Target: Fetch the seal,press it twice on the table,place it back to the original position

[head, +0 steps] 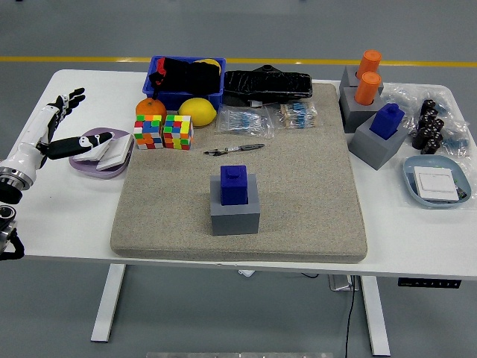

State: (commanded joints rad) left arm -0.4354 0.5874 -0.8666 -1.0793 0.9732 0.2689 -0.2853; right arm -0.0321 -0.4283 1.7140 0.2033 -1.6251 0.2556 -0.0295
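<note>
Blue seal [234, 184] on grey block, well right of open left hand [46, 134].

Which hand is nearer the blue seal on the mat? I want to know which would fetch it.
Left. The left hand hovers open off the mat's left edge, well away from the seal. The right hand is out of view.
</note>
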